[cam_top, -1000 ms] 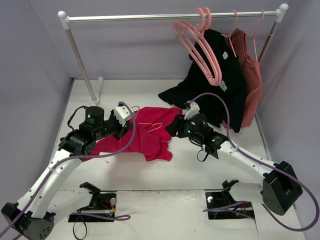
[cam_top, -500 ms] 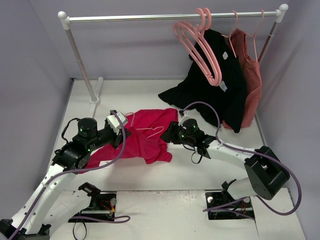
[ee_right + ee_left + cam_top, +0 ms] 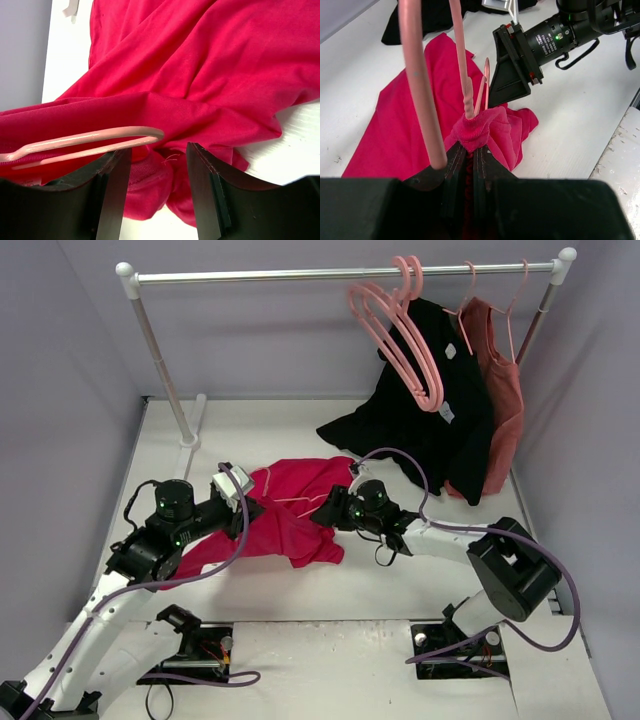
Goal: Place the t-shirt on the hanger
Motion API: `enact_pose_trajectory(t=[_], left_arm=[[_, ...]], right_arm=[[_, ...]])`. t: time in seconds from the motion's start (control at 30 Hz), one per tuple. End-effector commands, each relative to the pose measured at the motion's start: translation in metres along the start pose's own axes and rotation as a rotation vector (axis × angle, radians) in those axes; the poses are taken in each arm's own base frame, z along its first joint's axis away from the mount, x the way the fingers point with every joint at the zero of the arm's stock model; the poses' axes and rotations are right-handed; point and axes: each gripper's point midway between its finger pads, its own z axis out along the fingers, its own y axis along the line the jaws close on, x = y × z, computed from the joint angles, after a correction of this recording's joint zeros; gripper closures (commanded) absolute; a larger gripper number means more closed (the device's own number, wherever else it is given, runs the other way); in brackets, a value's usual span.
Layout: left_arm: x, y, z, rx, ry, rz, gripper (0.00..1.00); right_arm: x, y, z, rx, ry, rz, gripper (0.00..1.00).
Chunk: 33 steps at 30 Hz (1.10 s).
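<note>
The crimson-pink t-shirt (image 3: 300,485) lies crumpled on the table between the arms. My left gripper (image 3: 250,508) is shut on a bunched fold of it (image 3: 476,131), lifted a little. The light-pink hanger (image 3: 461,60) runs from beside the left jaws into that fold, and its rounded shoulder end sticks out past it. My right gripper (image 3: 323,512) is open at the shirt's right edge. In the right wrist view its jaws (image 3: 157,167) straddle a lump of shirt fabric (image 3: 200,80), and the hanger's rounded end (image 3: 100,139) lies just above the left finger.
A clothes rail (image 3: 340,273) stands at the back on a white post (image 3: 160,350). Spare pink hangers (image 3: 400,340), a black shirt (image 3: 430,410) and a rust-red top (image 3: 500,390) hang at its right end. Grey walls close in both sides.
My right gripper has moved left and nearer, up to the shirt's right edge. My left gripper has drawn back toward the near side, pulling the shirt and hanger with it.
</note>
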Motion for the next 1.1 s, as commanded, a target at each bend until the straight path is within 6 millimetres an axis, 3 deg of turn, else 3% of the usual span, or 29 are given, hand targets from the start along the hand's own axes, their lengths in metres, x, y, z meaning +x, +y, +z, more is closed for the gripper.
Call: enact_pose_trajectory(t=[0.0,0.3,0.47,0.6,0.67,0.77,1.07], left_arm=[[-0.035,-0.001,-0.001,0.011,-0.119,0.030,1.00],[-0.034,0.000,-0.001,0.006,-0.119,0.030,1.00],[-0.033,-0.001,0.000,0.011,-0.116,0.028,1.00],[-0.032,-0.001,0.001,0.018,-0.111,0.026,1.00],[-0.033,-0.002,0.001,0.023,-0.113,0.024,1.00],[-0.036,-0.006,-0.002,0.039,-0.116,0.023,1.00],[-0.035,-0.023,-0.005,0.133,-0.102,0.006,1.00]], right_arm=[[-0.021,0.033,0.004,-0.118,-0.071,-0.002,0.52],[0.006,0.039,0.006,-0.190,0.059,-0.059,0.56],[0.019,0.041,-0.002,-0.220,0.119,-0.091,0.65],[0.021,0.039,-0.009,-0.205,0.131,-0.124,0.82],[0.020,0.035,-0.010,-0.182,0.128,-0.142,0.97],[0.012,0.016,-0.015,-0.064,0.099,-0.205,1.00],[-0.073,-0.017,-0.049,0.186,-0.155,-0.360,1.00]])
